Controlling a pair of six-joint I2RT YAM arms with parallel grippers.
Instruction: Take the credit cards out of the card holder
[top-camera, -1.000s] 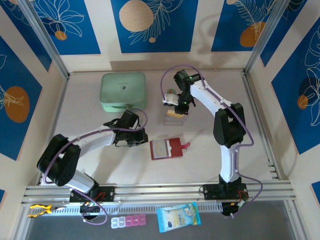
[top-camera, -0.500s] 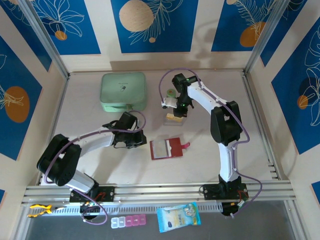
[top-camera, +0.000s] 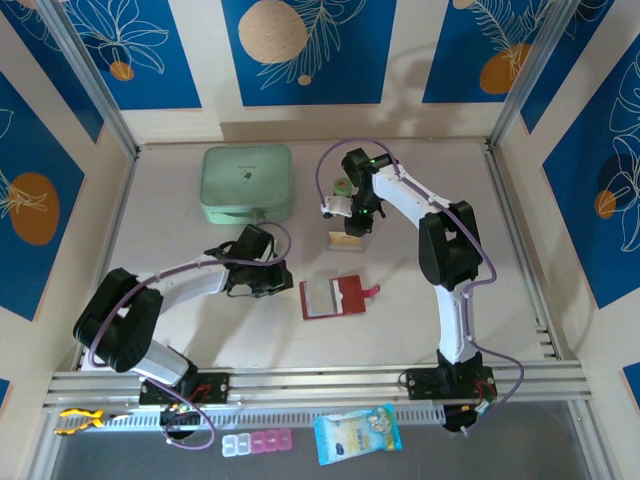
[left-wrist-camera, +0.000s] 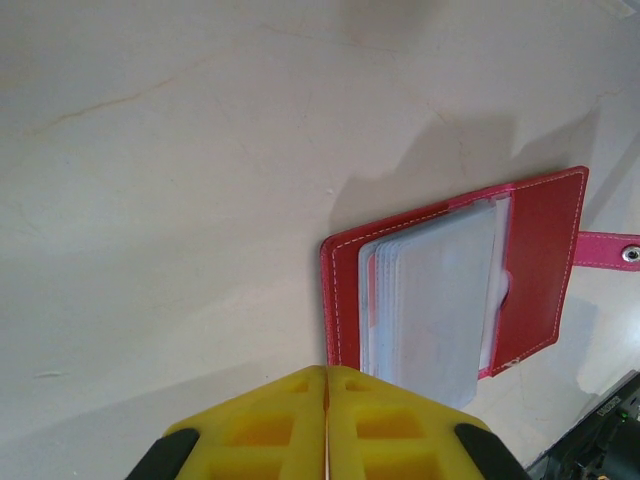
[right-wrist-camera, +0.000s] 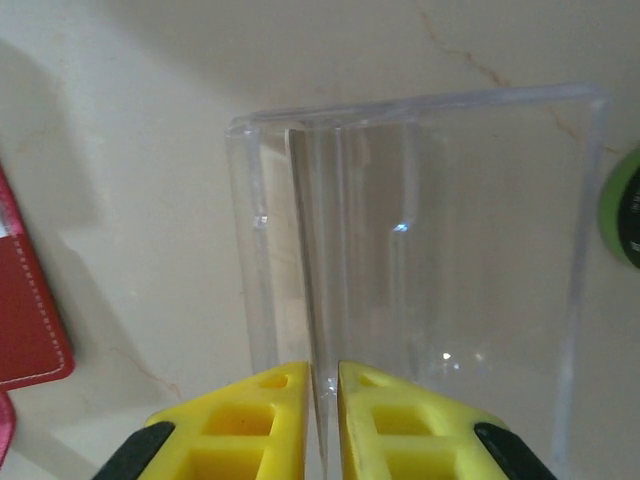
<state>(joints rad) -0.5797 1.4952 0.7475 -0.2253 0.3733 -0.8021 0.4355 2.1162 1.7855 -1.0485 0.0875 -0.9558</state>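
The card holder (top-camera: 352, 296) lies open on the table, dark red, its clear sleeves (left-wrist-camera: 440, 300) facing up and its snap tab to the right. My left gripper (top-camera: 288, 280) rests just left of it, shut with nothing between its fingers (left-wrist-camera: 327, 368). My right gripper (top-camera: 352, 222) hangs over a clear plastic tray (right-wrist-camera: 480, 250). Its jaws (right-wrist-camera: 323, 368) stand slightly apart, open, with the thin edge of a credit card (right-wrist-camera: 312, 300) running between them. From above, that yellow-orange card (top-camera: 347, 241) sits in the tray.
A mint-green zip case (top-camera: 247, 184) stands at the back left. A small green round thing (top-camera: 342, 186) sits just behind the tray. The holder's red corner (right-wrist-camera: 25, 310) shows left of the tray. A packet (top-camera: 357, 434) and a pill box (top-camera: 257, 443) lie below the front rail.
My right gripper has brought the yellow-orange card down into the clear tray, and its jaws have parted a little. The left arm has not moved.
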